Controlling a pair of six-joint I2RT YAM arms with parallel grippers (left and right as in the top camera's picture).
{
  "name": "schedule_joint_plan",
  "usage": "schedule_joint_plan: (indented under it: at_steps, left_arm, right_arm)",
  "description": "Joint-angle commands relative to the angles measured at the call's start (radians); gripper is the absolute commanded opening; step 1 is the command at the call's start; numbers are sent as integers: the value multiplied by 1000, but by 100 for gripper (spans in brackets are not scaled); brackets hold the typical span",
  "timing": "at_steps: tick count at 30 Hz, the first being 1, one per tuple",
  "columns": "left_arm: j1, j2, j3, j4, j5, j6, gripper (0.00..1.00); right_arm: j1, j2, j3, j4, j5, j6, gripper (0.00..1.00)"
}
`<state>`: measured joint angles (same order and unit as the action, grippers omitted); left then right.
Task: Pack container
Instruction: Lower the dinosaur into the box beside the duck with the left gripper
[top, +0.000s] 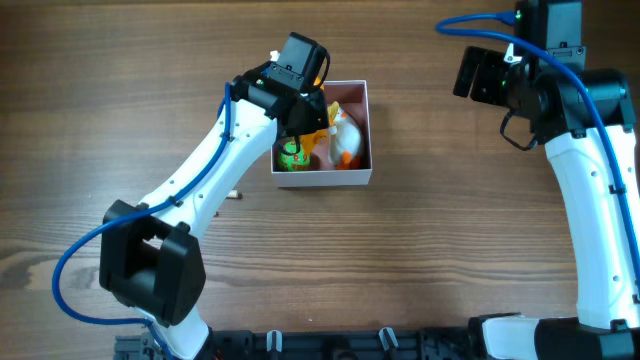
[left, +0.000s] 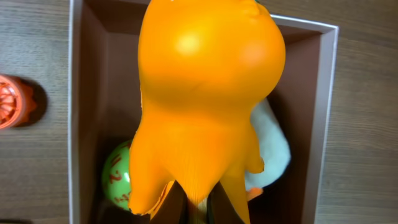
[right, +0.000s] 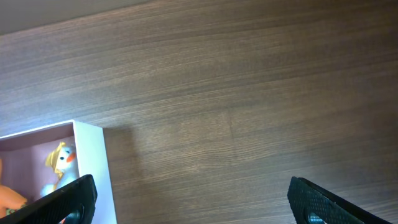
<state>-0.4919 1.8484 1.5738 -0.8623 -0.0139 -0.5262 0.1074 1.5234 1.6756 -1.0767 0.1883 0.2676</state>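
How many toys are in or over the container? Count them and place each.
3. The orange toy, held over the container by the left gripper; green ball and white toy inside. More may hide beneath.

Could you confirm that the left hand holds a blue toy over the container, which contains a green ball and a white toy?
The left hand holds an orange toy, not a blue one, as the left wrist view shows; it is over the container, with the green ball and white toy inside.
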Motion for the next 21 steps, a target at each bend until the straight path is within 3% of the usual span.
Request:
schedule_joint_plan:
  at_steps: [1, 10, 13, 15, 20, 21]
  left_arm:
    - [-3, -2, 1, -17, -33, -2, 4]
    - [-10, -1, 1, -19, -29, -3, 5]
    - [-15, -1, 1, -20, -29, -2, 14]
    - [-15, -1, 1, -20, -29, -2, 25]
    - [-15, -1, 1, -20, -29, -2, 26]
    - [-15, -1, 1, -20, -29, -2, 30]
  right_arm:
    - [0, 6, 0, 3, 14, -5, 100]
    - [0, 6, 0, 3, 14, -6, 100]
    - [0, 6, 0, 3, 14, -5, 100]
    - [0, 6, 0, 3, 14, -5, 100]
    - [0, 6, 0, 3, 14, -6, 100]
    - [0, 6, 0, 3, 14, -5, 100]
